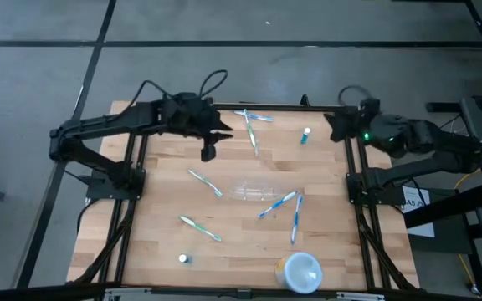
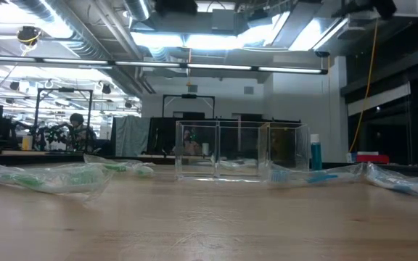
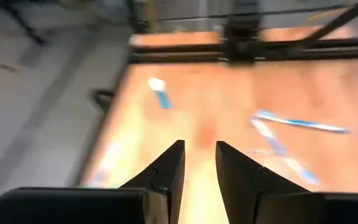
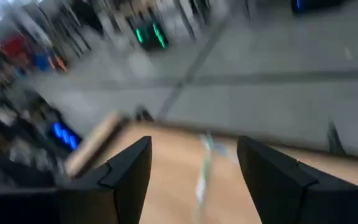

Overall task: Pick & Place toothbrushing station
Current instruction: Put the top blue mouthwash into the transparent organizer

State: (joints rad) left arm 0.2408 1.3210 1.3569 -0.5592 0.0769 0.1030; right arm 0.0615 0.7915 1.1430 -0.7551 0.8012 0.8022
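One cup (image 1: 299, 272), one clear holder (image 1: 256, 193), six toothbrushes (image 1: 201, 227).

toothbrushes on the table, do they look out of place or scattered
Yes. The wrapped toothbrushes lie strewn flat across the wood at different angles, none inside the clear holder, which stands upright mid-table. Two cross each other near the far edge.

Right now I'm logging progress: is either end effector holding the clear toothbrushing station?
No: in the high view the toothbrushing station sits alone mid-table, the left end effector and right end effector far from it.
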